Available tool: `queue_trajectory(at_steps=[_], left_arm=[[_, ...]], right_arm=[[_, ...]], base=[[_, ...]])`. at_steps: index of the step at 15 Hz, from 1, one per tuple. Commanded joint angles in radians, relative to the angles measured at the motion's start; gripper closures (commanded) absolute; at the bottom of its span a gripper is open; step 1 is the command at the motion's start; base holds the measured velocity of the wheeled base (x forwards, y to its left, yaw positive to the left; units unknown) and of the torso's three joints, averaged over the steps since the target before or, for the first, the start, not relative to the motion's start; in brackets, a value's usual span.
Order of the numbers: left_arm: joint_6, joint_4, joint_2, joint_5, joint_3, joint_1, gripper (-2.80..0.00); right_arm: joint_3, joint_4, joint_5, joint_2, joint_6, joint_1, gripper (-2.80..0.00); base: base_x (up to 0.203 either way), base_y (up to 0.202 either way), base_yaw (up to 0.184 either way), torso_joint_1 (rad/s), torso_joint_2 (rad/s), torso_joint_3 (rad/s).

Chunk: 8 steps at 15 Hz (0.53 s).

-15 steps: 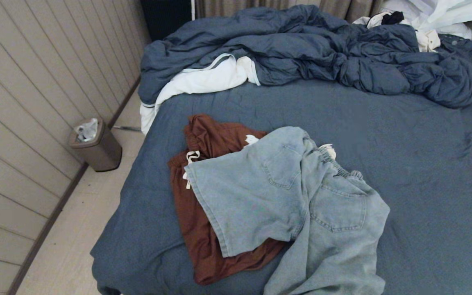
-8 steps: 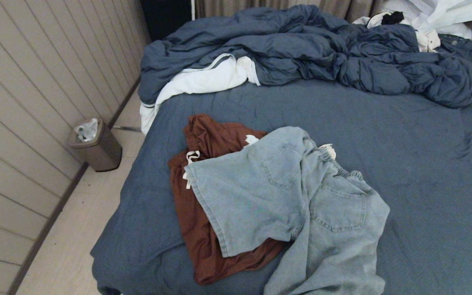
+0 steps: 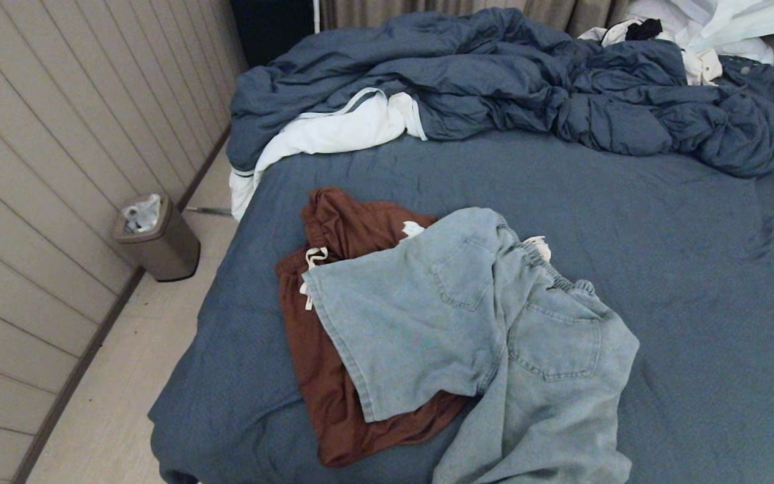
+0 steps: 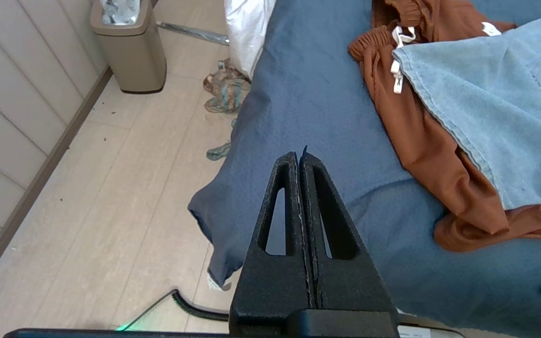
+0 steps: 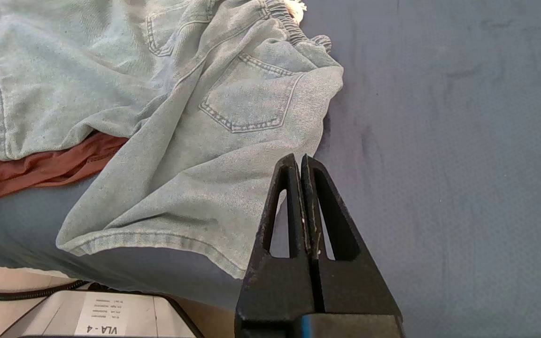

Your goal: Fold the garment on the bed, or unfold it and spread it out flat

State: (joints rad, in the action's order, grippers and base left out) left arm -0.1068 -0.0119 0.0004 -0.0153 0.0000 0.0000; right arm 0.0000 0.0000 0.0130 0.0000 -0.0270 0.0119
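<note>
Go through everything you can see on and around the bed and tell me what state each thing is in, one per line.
denim shorts: crumpled, unfolded, lying on top of the brown shorts
brown shorts: bunched, partly covered
duvet: rumpled in a heap at the far end
bed: sheet bare and lightly wrinkled
trash bin: upright on the floor, with crumpled stuff inside
left gripper: shut, empty, over the bed's edge
right gripper: shut, empty, by the denim shorts

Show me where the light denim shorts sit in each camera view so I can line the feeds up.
Head view: denim shorts lie low and centre on the bed.
Left wrist view: their hemmed leg fills the upper right corner.
Right wrist view: they spread across the upper left.
Shared landmark: the rust-brown garment under them, visible in all three.
</note>
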Motion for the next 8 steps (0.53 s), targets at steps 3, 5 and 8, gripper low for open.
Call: queue_trajectory(at_steps=[3,5,8], left_arm=[[-0.002,0.000,0.000,0.000,0.000,0.000,0.00],[-0.002,0.000,0.000,0.000,0.000,0.000,0.00],[-0.002,0.000,0.000,0.000,0.000,0.000,0.00]], right_arm=[[0.000,0.000,0.001,0.000,-0.001,0.000,0.00],[0.000,0.000,0.001,0.000,-0.001,0.000,0.00],[0.000,0.000,0.001,0.000,-0.001,0.000,0.00]], base=[[0.000,0.000,0.000,0.000,0.00,0.000],[0.000,0.000,0.000,0.000,0.00,0.000],[0.000,0.000,0.000,0.000,0.00,0.000]])
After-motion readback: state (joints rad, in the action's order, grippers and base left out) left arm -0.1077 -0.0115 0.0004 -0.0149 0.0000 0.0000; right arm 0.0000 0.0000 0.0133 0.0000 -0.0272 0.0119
